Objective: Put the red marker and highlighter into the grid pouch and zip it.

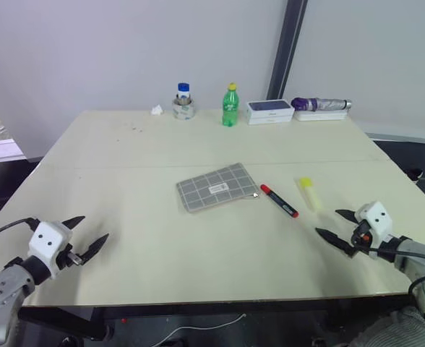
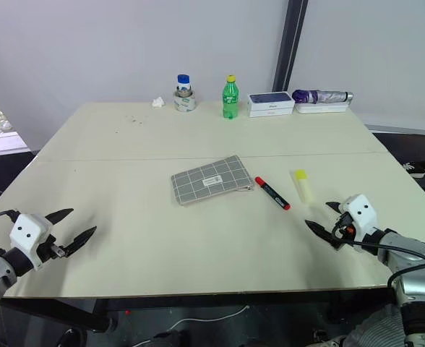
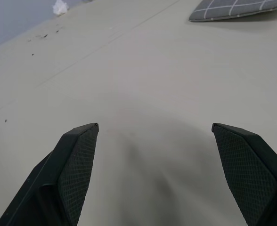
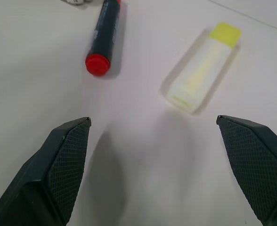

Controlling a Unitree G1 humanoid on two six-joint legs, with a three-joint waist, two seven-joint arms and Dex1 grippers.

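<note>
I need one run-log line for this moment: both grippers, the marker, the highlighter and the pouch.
left gripper: open, empty | right gripper: open, empty | red marker, highlighter: on table | grid pouch: flat, nothing in yet

You have bare table [image 1: 126,217] between both grippers and the grid pouch [image 1: 217,186]. Just right of the pouch lie the red marker [image 1: 279,200] and highlighter [image 1: 308,192], apart, seemingly gap enough for a finger. The bottle [image 1: 230,106], jar [image 1: 183,101] and boxes [image 1: 270,110] stand well back.
</note>
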